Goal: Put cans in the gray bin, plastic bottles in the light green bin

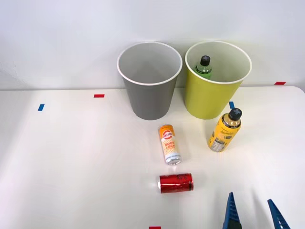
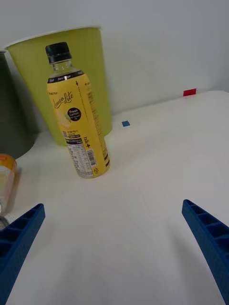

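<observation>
Two bins stand side by side at the back of my white table (image 1: 71,157): the gray bin (image 1: 148,88) on the left and the light green bin (image 1: 213,93) on the right. I see the green-label bottle (image 1: 204,66) already standing inside the light green bin. The yellow bottle (image 1: 225,130) stands just in front of that bin. The orange-and-white can (image 1: 169,144) lies on its side in front of the gray bin, and the red can (image 1: 176,182) lies on its side nearer to me. My right gripper (image 1: 252,214) hangs low near the yellow bottle, its blue fingers (image 2: 210,238) spread wide, holding nothing.
</observation>
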`<state>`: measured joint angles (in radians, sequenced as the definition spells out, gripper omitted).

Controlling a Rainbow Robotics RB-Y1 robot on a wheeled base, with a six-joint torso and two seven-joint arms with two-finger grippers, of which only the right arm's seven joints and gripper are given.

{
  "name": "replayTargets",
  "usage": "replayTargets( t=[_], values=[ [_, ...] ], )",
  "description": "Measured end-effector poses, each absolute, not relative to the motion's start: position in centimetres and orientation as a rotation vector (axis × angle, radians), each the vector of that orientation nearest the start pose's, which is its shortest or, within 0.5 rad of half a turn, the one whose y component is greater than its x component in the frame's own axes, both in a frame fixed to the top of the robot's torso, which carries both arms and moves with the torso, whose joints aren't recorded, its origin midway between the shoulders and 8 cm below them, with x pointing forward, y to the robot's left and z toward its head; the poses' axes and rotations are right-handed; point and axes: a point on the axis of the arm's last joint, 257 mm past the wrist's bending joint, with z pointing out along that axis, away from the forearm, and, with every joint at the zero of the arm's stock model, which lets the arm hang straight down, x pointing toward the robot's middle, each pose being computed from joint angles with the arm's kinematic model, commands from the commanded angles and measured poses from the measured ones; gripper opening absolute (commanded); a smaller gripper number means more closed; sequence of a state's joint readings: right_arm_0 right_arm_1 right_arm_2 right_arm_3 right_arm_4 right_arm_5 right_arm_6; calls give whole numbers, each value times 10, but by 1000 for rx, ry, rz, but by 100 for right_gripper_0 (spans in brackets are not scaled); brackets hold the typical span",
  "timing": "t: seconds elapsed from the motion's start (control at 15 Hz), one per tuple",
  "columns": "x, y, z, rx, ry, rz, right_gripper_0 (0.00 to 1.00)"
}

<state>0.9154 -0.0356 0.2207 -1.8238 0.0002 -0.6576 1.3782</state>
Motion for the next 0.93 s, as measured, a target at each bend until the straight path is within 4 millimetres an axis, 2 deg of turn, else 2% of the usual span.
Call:
replayTargets(
  t=[0.33,0.6,0.93],
  values=[
    [256,-229,-285,192,1512,73,100],
    [250,-231,-288,164,1528,38,100],
    [245,-234,-282,138,1506,4,100]
  ],
)
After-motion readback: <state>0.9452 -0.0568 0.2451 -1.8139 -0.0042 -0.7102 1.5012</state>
